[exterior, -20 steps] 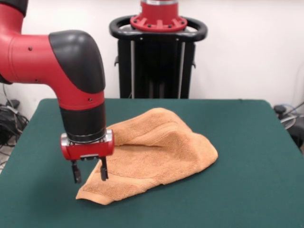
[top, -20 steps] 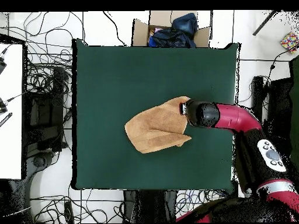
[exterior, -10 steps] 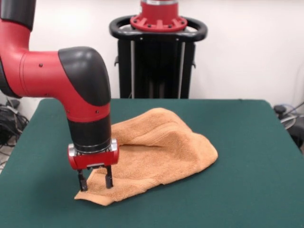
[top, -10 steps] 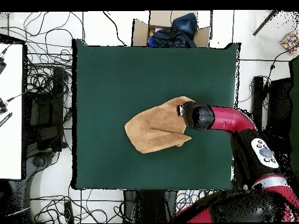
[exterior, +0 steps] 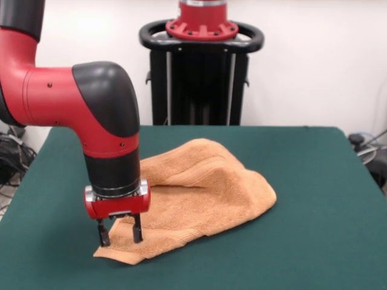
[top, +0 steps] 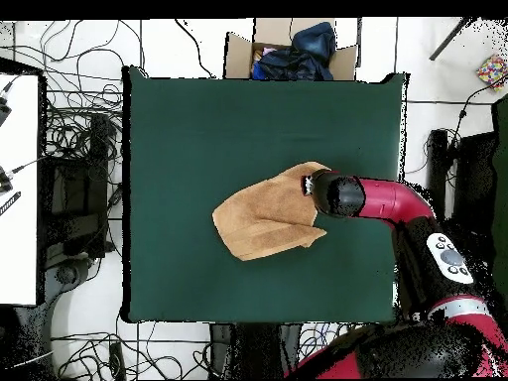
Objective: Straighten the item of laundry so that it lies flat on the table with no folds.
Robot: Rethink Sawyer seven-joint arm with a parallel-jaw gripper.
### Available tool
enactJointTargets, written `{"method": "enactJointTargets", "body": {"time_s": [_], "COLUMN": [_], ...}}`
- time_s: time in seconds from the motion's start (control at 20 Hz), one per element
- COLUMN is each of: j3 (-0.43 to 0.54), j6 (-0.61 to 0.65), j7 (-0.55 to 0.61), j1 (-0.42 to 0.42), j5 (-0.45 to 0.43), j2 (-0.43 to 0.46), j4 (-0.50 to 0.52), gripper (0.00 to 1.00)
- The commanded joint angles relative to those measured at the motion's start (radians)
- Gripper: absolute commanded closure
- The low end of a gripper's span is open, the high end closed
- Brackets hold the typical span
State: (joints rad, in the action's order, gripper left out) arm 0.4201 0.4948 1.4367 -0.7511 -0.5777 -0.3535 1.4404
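The orange-tan towel (exterior: 205,193) lies crumpled in a humped, folded heap on the dark green table (exterior: 314,211). One thin corner reaches toward the front left. My gripper (exterior: 120,232) points straight down over that corner. It is open, with one finger on each side of a raised bit of towel edge and the tips at the cloth. In the overhead view the towel (top: 260,218) lies mid-table. The arm's wrist (top: 335,194) covers its right corner and hides the fingers.
The robot's black pedestal (exterior: 201,72) stands behind the table's far edge. In the overhead view a cardboard box with dark clothes (top: 293,50) sits beyond the table's top edge, and cables (top: 79,149) lie on the floor at the left.
The gripper came down from just above the towel's front-left corner until its fingers straddle the edge at the cloth. In the last half second it shifted slightly. The towel's shape is nearly unchanged.
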Motion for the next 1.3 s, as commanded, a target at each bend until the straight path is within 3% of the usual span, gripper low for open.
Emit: {"method": "enactJointTargets", "body": {"time_s": [0.05, 0.3, 0.35, 1.05, 1.2, 1.3], "j3": [0.039, 0.051, 0.062, 0.036, 0.059, 0.084], "j6": [-0.053, -0.073, -0.086, -0.046, -0.003, 0.058], "j7": [-0.083, -0.090, -0.088, -0.036, -0.030, -0.031], "j1": [0.011, 0.002, -0.012, 0.017, 0.011, 0.005], "j5": [-0.078, -0.084, -0.077, -0.053, -0.014, 0.036], "j2": [0.126, 0.131, 0.134, 0.030, -0.083, -0.215], "j4": [-0.126, -0.126, -0.116, -0.043, 0.040, 0.128], "gripper": [0.00, 0.00, 1.00, 1.00, 1.00, 1.00]}}
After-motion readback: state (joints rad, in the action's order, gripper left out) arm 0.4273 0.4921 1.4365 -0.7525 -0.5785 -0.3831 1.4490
